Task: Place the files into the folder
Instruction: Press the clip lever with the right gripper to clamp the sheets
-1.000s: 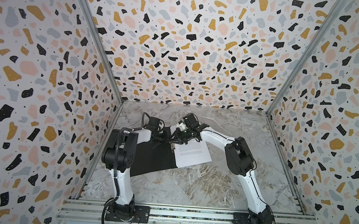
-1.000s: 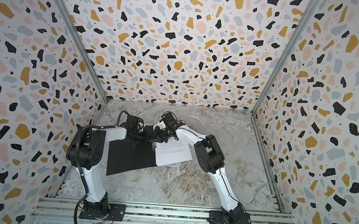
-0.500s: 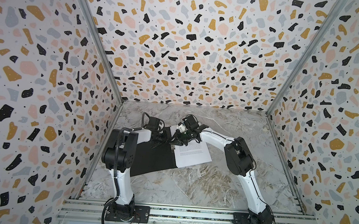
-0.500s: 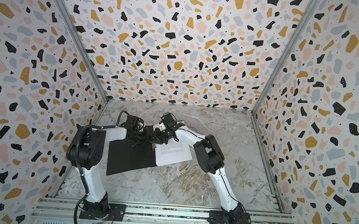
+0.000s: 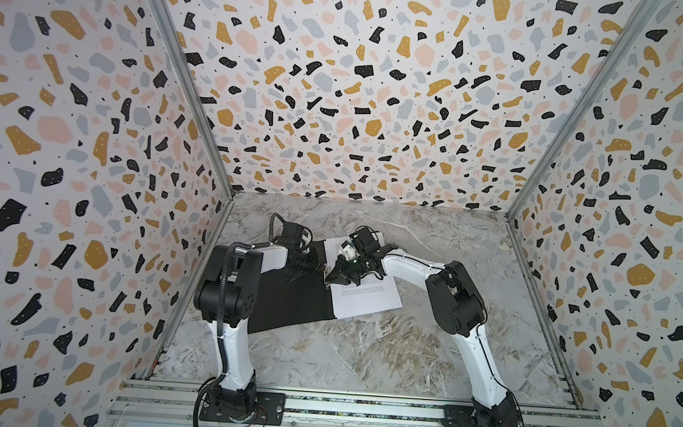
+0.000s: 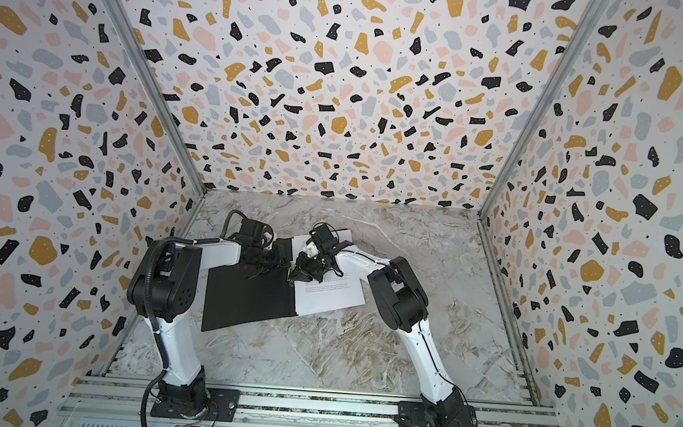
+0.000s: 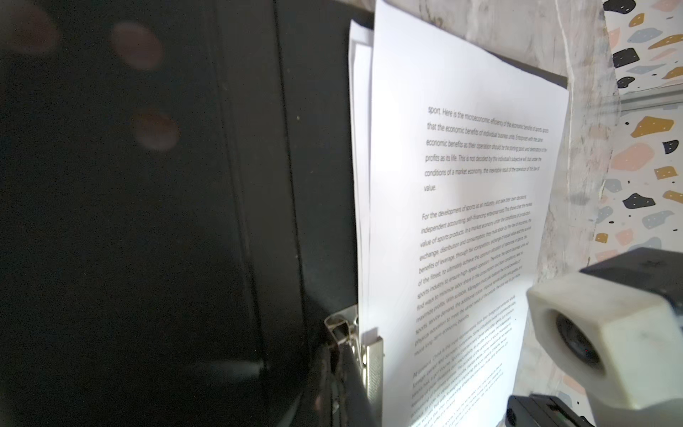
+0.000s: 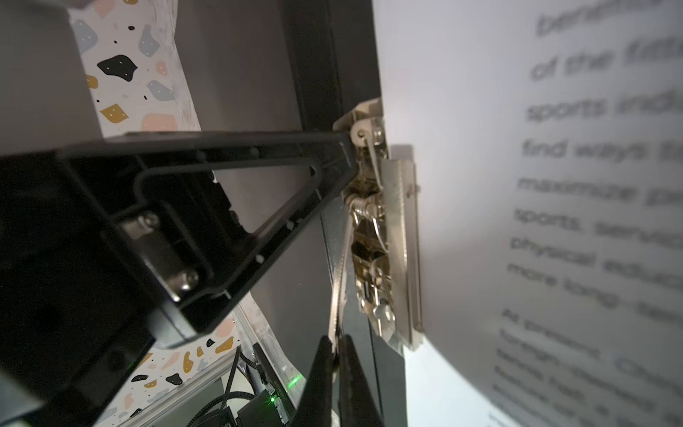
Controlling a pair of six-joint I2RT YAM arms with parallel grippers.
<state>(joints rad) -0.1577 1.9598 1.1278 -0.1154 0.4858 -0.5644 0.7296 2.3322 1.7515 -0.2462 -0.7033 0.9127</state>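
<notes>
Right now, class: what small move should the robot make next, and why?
Probably swing the metal lever over so the clamp shuts on the sheets. The right fingers pinch that lever, and the clamp seems to stand just above the paper edge in the open folder.

Matt black folder (image 5: 291,298), shiny metal clip (image 8: 397,240)

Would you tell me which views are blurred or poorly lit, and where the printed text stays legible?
Left wrist view: the folder is nearly black with reddish flare spots, while text on the sheet is legible; right wrist view: the text is badly defocused but the clip is sharp; both top views: evenly lit, text too small.
</notes>
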